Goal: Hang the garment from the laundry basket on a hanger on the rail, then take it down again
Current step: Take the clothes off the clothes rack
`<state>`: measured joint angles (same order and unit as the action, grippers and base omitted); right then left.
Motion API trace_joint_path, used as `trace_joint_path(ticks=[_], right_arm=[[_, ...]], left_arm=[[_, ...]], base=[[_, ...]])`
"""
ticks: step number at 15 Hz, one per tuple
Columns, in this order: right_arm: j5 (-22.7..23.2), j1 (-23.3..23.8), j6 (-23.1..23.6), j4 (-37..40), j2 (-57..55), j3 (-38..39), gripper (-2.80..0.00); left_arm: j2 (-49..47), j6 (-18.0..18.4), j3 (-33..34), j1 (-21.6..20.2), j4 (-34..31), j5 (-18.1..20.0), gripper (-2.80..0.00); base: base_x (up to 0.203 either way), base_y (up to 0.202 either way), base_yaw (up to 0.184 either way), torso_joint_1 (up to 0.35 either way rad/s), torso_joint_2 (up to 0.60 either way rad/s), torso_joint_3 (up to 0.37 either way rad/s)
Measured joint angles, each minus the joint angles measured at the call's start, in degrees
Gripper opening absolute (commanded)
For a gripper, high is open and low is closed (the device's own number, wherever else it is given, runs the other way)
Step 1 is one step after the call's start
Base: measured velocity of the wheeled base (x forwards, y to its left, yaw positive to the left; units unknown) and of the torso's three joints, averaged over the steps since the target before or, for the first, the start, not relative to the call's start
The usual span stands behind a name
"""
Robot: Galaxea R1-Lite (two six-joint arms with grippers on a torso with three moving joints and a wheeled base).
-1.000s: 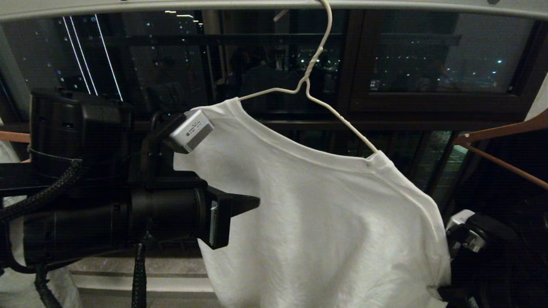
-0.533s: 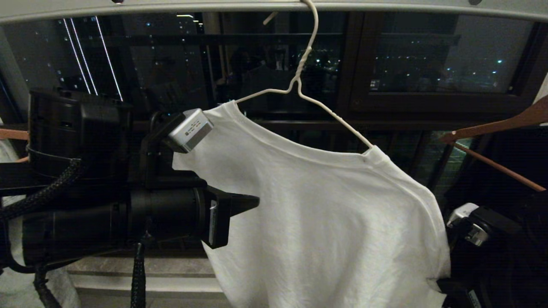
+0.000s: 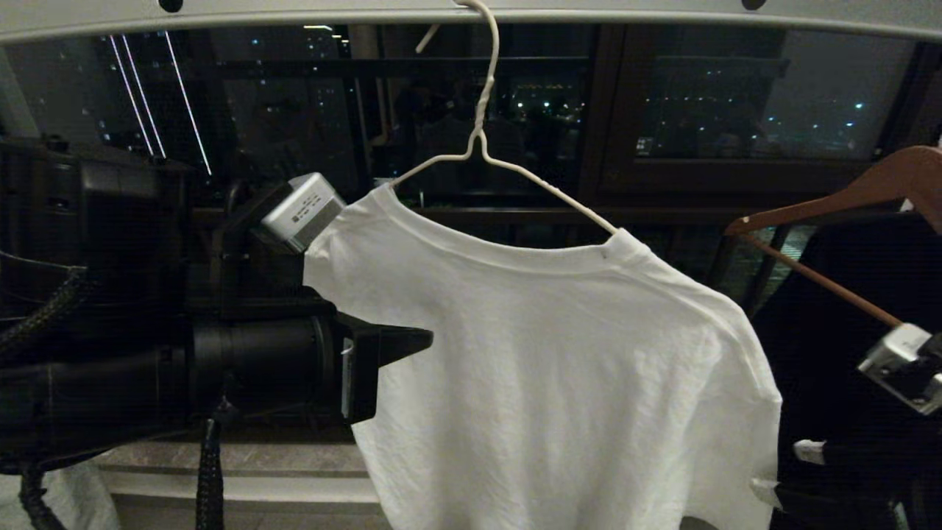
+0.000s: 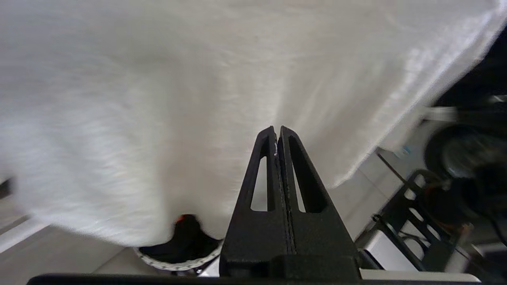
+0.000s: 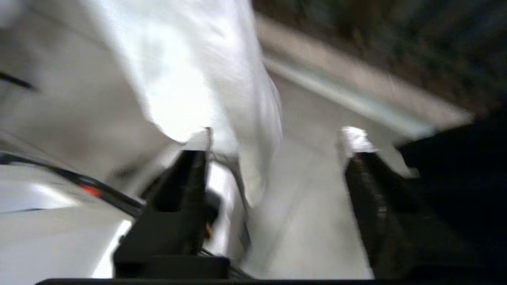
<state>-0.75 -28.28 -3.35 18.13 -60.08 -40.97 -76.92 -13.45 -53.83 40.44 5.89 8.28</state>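
Your white T-shirt hangs on the white wire hanger, hooked over the rail at 12 o'clock. Its long axis drops straight down, collar up, hem toward 6 o'clock. The left gripper sits clenched with nothing between its jaws, its tip against the shirt's 9 o'clock edge, the nearer arm. The right gripper is released, jaws spread, beside the sleeve at 4 o'clock. The hanger's shoulders run 10 to 4 o'clock.
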Motion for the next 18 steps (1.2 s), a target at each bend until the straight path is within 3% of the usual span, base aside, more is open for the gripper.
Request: trace_joint_path(ticks=[1, 2, 6, 9, 13, 18], right_arm=[[1.3, 0.0, 0.0, 0.0, 2.4, -1.0, 0.0], [2.0, 0.0, -0.1, 0.0, 4.6, -2.3, -2.8], [1.7, 0.1, -0.2, 0.0, 9.8, -6.4, -2.8], [-0.1, 0.1, -0.2, 0.1, 12.6, -6.9, -2.8], [-4.3, 0.3, -0.1, 0.2, 18.3, -6.6, -2.8], [-7.6, 7.7, 0.4, 2.6, 25.9, -8.6, -2.8]], left_arm=[[0.8, -0.1, 0.0, 0.0, -1.5, -0.9, -2.8], [1.8, -0.3, 0.3, 0.0, -3.4, -1.5, -2.8], [7.4, -2.2, 3.8, 0.0, -6.8, -2.9, -2.8], [12.6, -2.2, 8.1, -3.2, -7.8, -3.1, -2.8], [22.9, -2.1, 13.9, -11.1, -7.9, -4.2, -2.8], [40.2, -2.1, 18.1, -26.8, -8.8, -4.5, -2.8]], base=[[0.0, 0.0, 0.0, 0.0, 0.0, 0.0], [0.0, 0.0, 0.0, 0.0, 0.0, 0.0], [0.0, 0.0, 0.0, 0.0, 0.0, 0.0], [0.0, 0.0, 0.0, 0.0, 0.0, 0.0], [0.0, 0.0, 0.0, 0.0, 0.0, 0.0], [0.0, 0.0, 0.0, 0.0, 0.0, 0.0]])
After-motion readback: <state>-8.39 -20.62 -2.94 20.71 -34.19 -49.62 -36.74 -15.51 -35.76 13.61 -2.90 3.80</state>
